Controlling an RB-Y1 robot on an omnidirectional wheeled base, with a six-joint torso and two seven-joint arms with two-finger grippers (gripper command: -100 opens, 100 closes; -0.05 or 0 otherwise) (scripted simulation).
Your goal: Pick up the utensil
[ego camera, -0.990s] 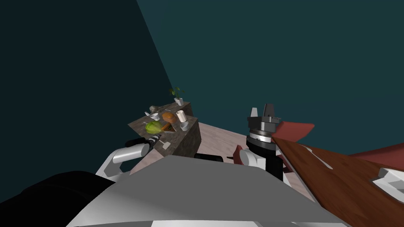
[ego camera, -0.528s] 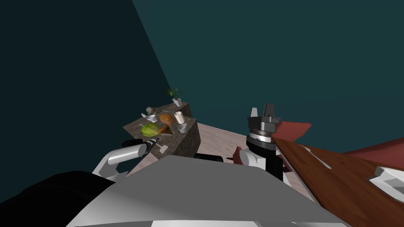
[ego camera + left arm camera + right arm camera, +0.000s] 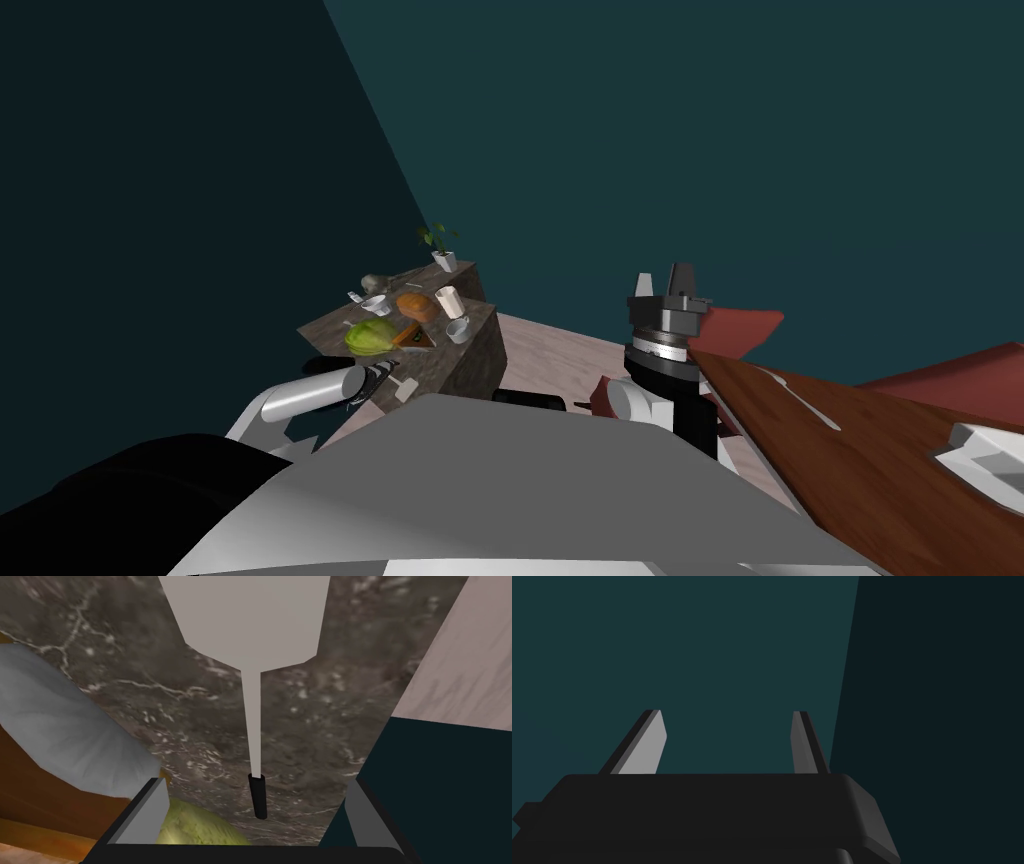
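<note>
Over the marbled desk [image 3: 320, 726], the left end effector [image 3: 255, 782] hangs wide open astride the utensil [image 3: 254, 721], its black-tipped shaft lying flat in the gap, so the smart play is a straight drop and a gentle squeeze on that thin shaft.

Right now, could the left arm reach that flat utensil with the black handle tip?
Probably yes: the left end effector hangs over the utensil on the counter, open fingers either side of its black handle, nothing between. The green vegetable lies close by one finger.
</note>
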